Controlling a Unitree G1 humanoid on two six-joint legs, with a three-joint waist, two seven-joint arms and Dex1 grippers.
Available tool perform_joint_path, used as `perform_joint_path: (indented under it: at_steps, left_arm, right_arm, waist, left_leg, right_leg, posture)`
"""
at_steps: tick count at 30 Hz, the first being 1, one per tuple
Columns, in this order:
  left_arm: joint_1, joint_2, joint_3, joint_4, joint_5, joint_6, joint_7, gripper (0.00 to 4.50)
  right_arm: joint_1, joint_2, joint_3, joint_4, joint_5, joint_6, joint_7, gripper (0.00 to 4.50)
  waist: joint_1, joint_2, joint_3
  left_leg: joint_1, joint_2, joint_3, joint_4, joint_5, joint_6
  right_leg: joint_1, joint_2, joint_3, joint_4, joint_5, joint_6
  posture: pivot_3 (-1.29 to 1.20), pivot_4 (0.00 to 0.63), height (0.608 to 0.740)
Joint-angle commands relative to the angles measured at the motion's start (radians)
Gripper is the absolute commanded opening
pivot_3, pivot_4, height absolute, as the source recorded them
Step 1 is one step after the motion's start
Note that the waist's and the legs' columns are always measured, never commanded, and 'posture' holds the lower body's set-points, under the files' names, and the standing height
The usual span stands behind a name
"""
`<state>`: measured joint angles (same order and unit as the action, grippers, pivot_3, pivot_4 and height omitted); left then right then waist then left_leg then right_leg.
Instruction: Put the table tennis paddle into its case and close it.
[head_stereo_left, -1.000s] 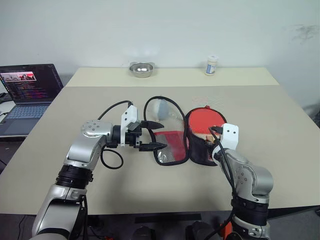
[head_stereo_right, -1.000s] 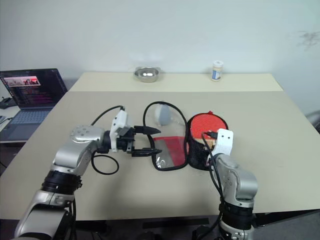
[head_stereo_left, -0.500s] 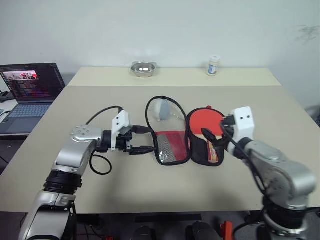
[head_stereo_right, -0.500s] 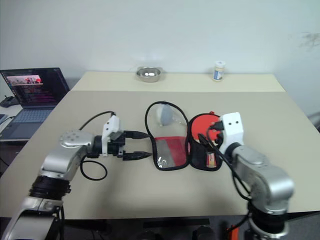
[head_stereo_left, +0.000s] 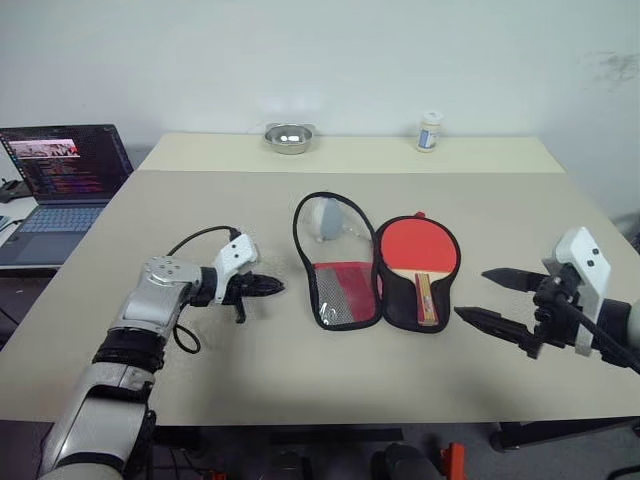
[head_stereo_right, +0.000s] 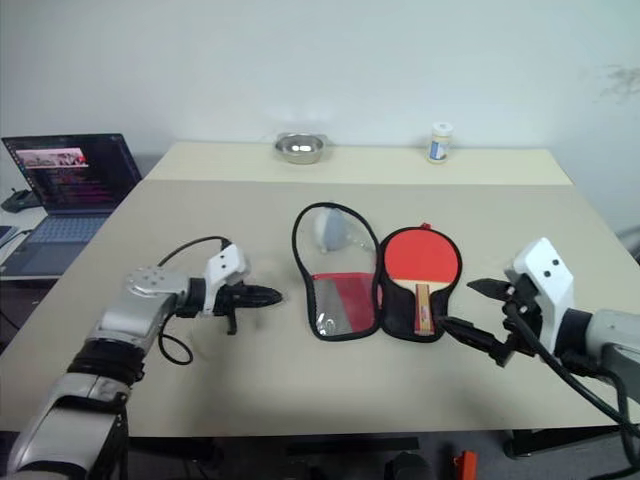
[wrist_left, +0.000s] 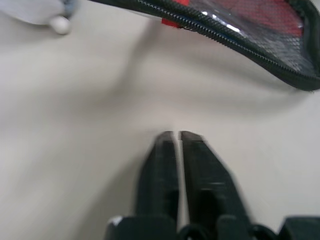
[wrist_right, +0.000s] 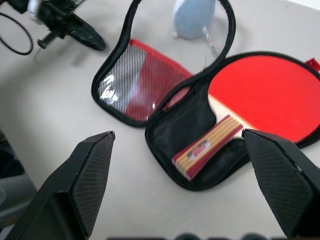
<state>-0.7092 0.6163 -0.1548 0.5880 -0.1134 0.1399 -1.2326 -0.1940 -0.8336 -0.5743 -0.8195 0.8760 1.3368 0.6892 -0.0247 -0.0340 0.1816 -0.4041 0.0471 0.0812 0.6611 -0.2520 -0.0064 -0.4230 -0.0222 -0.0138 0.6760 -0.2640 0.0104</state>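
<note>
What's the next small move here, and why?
Probably bring the left claw to the open flap of the case and fold it over. The table tennis paddle already lies in the right half, the case lies spread open, the left claw is shut just beside the flap, and the right claw hangs open, clear of it.

Your two arms, spread wide apart and both empty.

Your left gripper (head_stereo_left: 268, 287) sits low at the end of a bent silver forearm, its black fingers (wrist_left: 172, 165) pressed together and aimed toward your right, holding nothing. Your right gripper (head_stereo_left: 492, 297) hangs off to your right, its two fingers (wrist_right: 87, 172) splayed far apart, pointing toward your left and slightly downward, with nothing between them.
</note>
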Motion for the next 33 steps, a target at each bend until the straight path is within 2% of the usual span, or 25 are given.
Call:
perform_joint_path:
  at_steps: [1, 8, 11, 14, 20, 27, 30, 33]
  left_arm:
    - [-0.074, -0.095, -0.002, -0.017, -0.038, 0.009, -0.012, 0.05]
    - [-0.285, -0.36, 0.065, -0.144, -0.249, 0.228, -0.01, 0.05]
    - [-0.347, -0.443, 0.046, -0.105, -0.248, 0.206, -0.009, 0.05]
    - [-0.355, -0.482, 0.014, -0.043, -0.202, 0.144, -0.006, 0.05]
    - [-0.315, -0.443, 0.009, -0.033, -0.176, 0.069, -0.052, 0.05]
    - [-0.195, -0.246, 0.045, -0.162, -0.188, 0.078, -0.104, 0.05]
    - [-0.138, -0.189, 0.057, -0.239, -0.2, 0.11, -0.098, 0.05]
    - [-0.104, -0.16, 0.07, -0.296, -0.212, 0.142, -0.079, 0.05]
  right_arm:
    - [0.026, -0.023, -0.044, -0.02, 0.04, -0.037, -0.008, 4.5]
    - [0.066, -0.047, -0.078, -0.03, 0.118, -0.052, -0.048, 4.5]
    - [0.078, -0.062, -0.084, -0.026, 0.139, -0.061, -0.068, 4.5]
    - [0.087, -0.081, -0.09, -0.017, 0.153, -0.071, -0.09, 4.5]
    - [0.058, -0.076, -0.048, 0.038, 0.159, -0.077, -0.179, 4.5]
    - [-0.081, 0.084, 0.22, 0.301, -0.078, -0.17, -0.392, 4.5]
    - [-0.136, 0.145, 0.324, 0.425, -0.188, -0.222, -0.44, 4.5]
    - [-0.17, 0.196, 0.37, 0.52, -0.244, -0.264, -0.445, 4.5]
  waist:
    - [0.002, -0.001, 0.0]
    - [0.005, -0.004, 0.002]
    - [0.005, -0.003, 0.002]
    - [-0.003, -0.002, 0.001]
    - [-0.007, -0.003, 0.002]
    - [-0.011, -0.003, 0.002]
    - [-0.006, -0.003, 0.002]
    - [0.004, -0.003, 0.002]
  left_leg:
    - [-0.001, 0.0, 0.0, 0.0, 0.0, 0.0]
    - [-0.005, -0.001, -0.003, 0.002, 0.0, 0.0]
    - [-0.005, -0.002, -0.004, 0.002, 0.0, 0.0]
    - [-0.003, -0.002, -0.003, 0.001, 0.0, 0.0]
    - [0.0, 0.0, -0.004, 0.001, 0.0, 0.0]
    - [0.003, 0.0, 0.0, 0.0, 0.0, 0.0]
    - [0.001, 0.0, 0.0, 0.0, 0.0, 0.0]
    - [0.0, 0.0, 0.0, 0.001, 0.0, 0.0]
  right_leg:
    - [0.0, 0.0, 0.0, 0.0, 0.0, 0.0]
    - [-0.001, 0.0, -0.002, -0.002, 0.001, 0.001]
    - [-0.001, 0.001, -0.002, -0.003, 0.001, 0.002]
    - [0.001, 0.002, 0.0, -0.004, 0.0, 0.002]
    - [0.0, 0.003, 0.0, 0.0, 0.0, 0.002]
    - [0.001, 0.003, 0.003, 0.001, 0.0, 0.002]
    - [0.0, 0.002, 0.003, 0.001, 0.0, 0.002]
    - [0.0, 0.001, 0.002, 0.0, 0.0, 0.002]
  posture:
    - [0.0, 0.15, 0.74]
    - [0.0, 0.15, 0.74]
    - [0.0, 0.15, 0.74]
    - [0.0, 0.15, 0.74]
    - [0.0, 0.15, 0.74]
    - [0.0, 0.15, 0.74]
    - [0.0, 0.15, 0.74]
    - [0.0, 0.15, 0.74]
